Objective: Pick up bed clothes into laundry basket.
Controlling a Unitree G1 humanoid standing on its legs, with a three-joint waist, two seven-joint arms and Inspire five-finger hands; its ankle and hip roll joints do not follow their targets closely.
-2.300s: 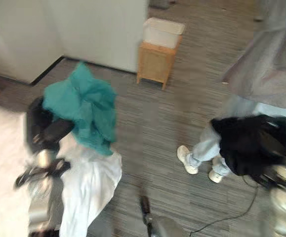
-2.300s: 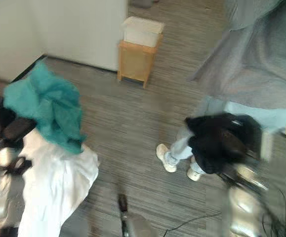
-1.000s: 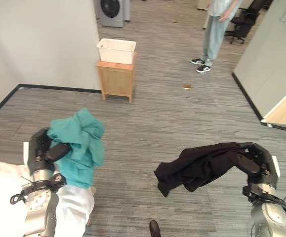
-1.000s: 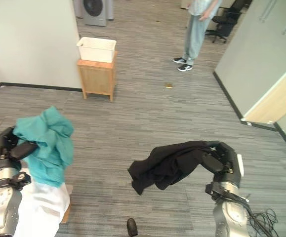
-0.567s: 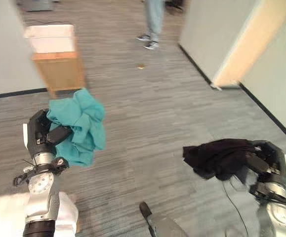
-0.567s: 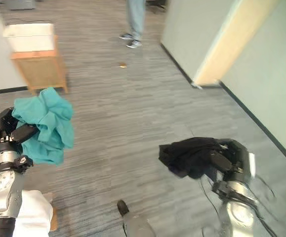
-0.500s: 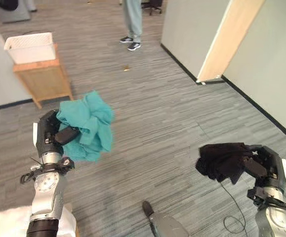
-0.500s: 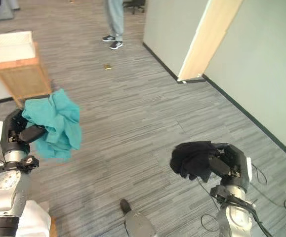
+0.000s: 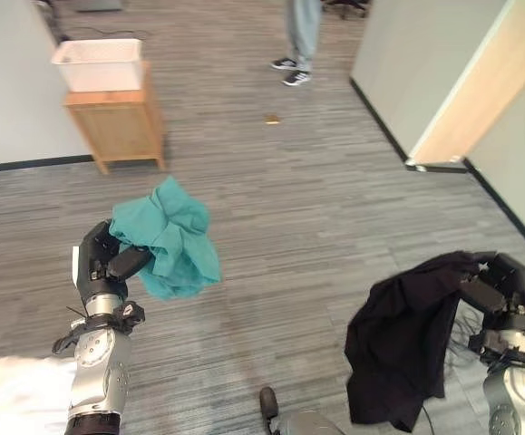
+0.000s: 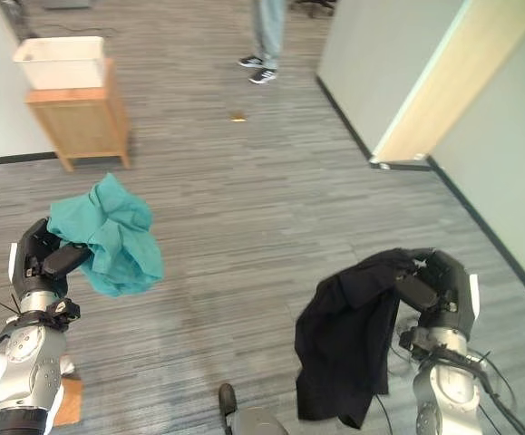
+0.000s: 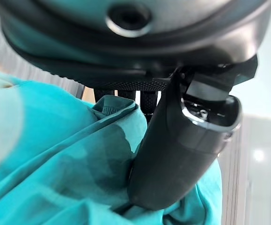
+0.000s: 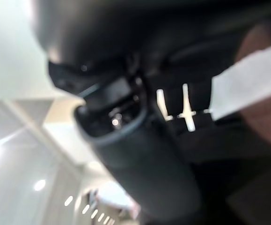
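Grey floor ahead: laundry basket (image 9: 99, 63) far off, up-left; left hand (image 9: 106, 265), nearer, clenches teal garment (image 9: 171, 237), right hand (image 9: 502, 292) grips black garment (image 9: 403, 340).

Left hand (image 11: 140, 56) seen from the wrist at very close range, its dark rounded bulk crossing the frame, with the thumb (image 11: 182, 150) standing out from it and a short row of fingers (image 11: 126, 96) showing just beside the thumb. Teal cloth (image 11: 55, 164) is bunched in soft folds against the hand, one hemmed edge rising between the thumb and the fingers, and the thumb tip presses into the fabric so that the cloth is pinched in the hand's grasp. Past the cloth and thumb lies a pale, blurred background (image 11: 261, 140) whose details cannot be made out.
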